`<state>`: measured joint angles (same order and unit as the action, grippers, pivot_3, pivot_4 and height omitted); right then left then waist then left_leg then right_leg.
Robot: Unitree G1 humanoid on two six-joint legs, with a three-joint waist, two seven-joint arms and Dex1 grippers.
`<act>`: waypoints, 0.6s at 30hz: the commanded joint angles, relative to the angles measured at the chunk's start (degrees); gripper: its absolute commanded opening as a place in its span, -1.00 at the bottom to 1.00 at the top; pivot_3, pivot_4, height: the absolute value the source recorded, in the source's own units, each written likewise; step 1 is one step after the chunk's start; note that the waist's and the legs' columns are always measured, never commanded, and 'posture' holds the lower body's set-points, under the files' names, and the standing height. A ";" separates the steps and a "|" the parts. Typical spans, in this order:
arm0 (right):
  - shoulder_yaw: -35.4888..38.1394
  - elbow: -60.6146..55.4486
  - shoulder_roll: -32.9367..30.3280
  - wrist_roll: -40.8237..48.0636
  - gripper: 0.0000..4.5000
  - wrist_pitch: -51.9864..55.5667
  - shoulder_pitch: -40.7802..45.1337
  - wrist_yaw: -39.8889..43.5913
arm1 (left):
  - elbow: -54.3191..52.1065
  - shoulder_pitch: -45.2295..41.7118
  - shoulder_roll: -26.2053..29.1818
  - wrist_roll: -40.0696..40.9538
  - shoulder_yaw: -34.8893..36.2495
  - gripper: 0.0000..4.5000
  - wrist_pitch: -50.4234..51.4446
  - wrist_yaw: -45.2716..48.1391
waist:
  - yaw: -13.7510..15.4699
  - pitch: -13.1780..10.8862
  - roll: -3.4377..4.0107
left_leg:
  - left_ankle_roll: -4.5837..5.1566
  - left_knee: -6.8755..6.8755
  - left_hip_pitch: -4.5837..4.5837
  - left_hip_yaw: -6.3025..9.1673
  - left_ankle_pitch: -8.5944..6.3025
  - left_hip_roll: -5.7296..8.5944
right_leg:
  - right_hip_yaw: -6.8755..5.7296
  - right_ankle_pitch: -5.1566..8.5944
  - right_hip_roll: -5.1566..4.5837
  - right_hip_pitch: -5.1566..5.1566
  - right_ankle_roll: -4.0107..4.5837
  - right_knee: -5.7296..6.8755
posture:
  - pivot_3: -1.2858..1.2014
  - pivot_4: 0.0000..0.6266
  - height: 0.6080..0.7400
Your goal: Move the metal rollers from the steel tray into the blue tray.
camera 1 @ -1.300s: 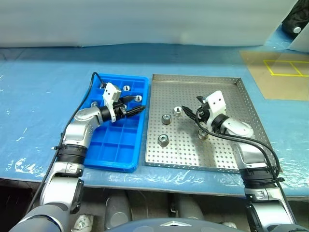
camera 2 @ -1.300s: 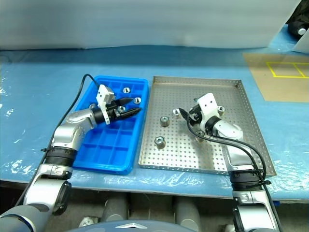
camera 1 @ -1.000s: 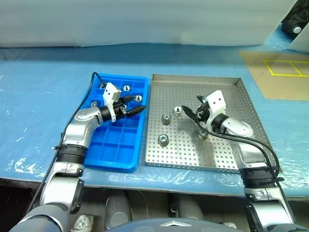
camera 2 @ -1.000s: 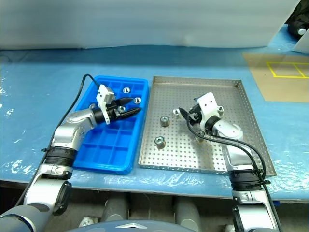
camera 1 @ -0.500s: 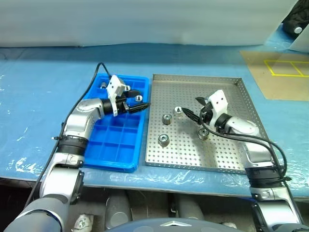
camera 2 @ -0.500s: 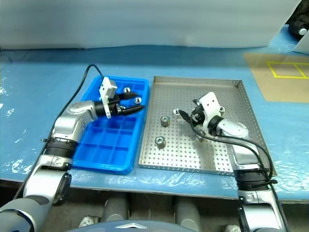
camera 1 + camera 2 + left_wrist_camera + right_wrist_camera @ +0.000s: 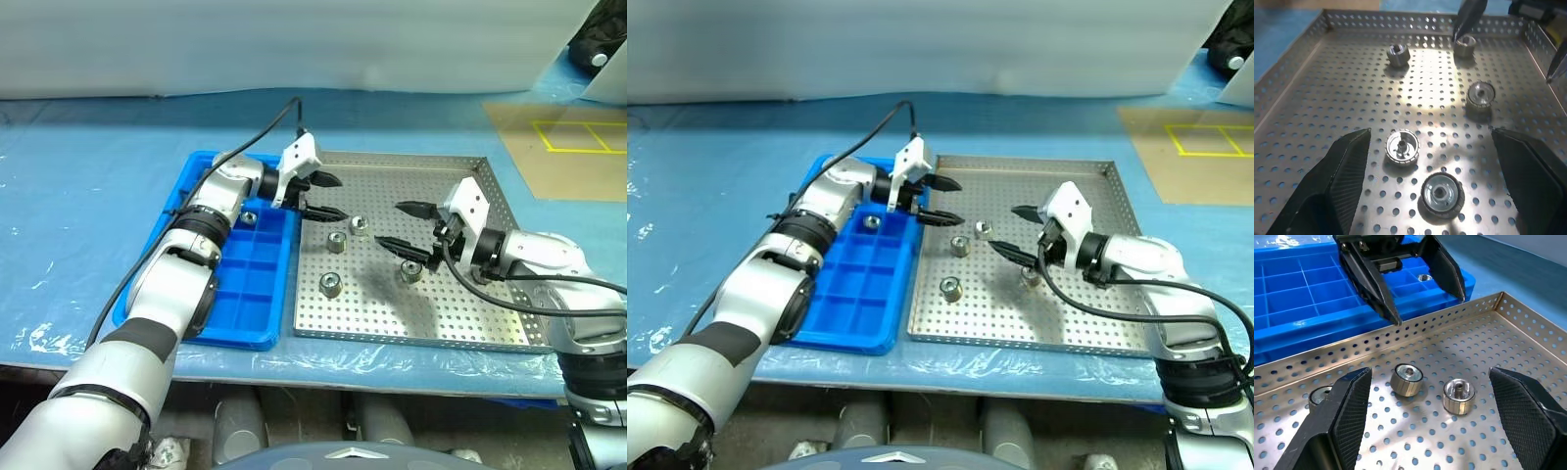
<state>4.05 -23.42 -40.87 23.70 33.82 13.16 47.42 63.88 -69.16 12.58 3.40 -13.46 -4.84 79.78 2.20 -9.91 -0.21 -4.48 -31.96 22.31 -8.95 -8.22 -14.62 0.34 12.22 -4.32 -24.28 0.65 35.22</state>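
Steel tray (image 7: 509, 323) is the landmark. Blue tray (image 7: 250, 323) sits touching its left rim, both on the blue-sheeted surface (image 7: 88, 186). Left gripper (image 7: 321, 196) hangs over the steel tray's upper-left corner, fingers spread wide, holding nothing. Right gripper (image 7: 404, 225) is above the tray's middle, fingers wide apart, empty. Six metal rollers (image 7: 332, 285) lie loose on the steel tray floor: three left of centre, three (image 7: 410, 271) under the right gripper. One more roller (image 7: 249, 217) rests in a blue tray compartment near the steel tray's left rim.
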 commanded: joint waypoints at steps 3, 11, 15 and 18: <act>3.90 -7.16 -0.88 2.74 0.75 2.20 -3.35 -2.23 | 4.27 -3.11 -0.37 -4.19 -1.02 0.85 -4.80 5.25 | -0.17 0.00 0.00 | 0.04 0.03 -0.02 -0.05 -0.03 0.00 | 0.04 -0.04 0.00 0.03 -0.07 -0.12 | -0.33 -0.52 1.00; 4.34 -9.61 -0.94 1.87 0.75 2.70 -6.18 -5.74 | 8.68 -2.78 -4.56 -9.08 -0.78 0.85 -8.22 -1.58 | -0.56 0.00 0.00 | 0.40 0.00 -0.13 -0.16 -0.24 0.13 | 0.15 -0.09 -0.12 0.24 -0.15 -0.36 | -0.36 -0.52 1.00; 4.45 -10.35 -1.21 2.10 0.75 2.91 -6.91 -6.88 | 9.89 -2.17 -5.53 -11.37 -1.53 0.85 -8.17 -4.60 | -1.41 0.00 -0.01 | 0.47 0.00 -0.13 -0.23 -0.28 0.18 | 0.26 -0.11 -0.14 0.23 -0.17 -0.43 | -0.37 -0.52 1.00; 4.96 -10.45 -1.46 1.99 0.75 2.84 -7.57 -7.63 | 10.53 -1.55 -5.25 -14.00 -2.68 0.85 -8.63 -6.64 | -1.73 -0.01 -0.01 | 0.58 0.00 -0.19 -0.31 -0.35 0.18 | 0.33 -0.11 -0.13 0.23 -0.18 -0.45 | -0.38 -0.52 1.00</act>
<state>6.52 -31.26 -41.86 25.10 36.89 5.69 40.31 74.35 -70.47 7.09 -9.61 -15.74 -12.58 74.11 0.47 -9.91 -0.22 -3.88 -31.96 22.08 -9.32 -8.58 -14.44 0.74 12.11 -4.45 -24.05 0.45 34.77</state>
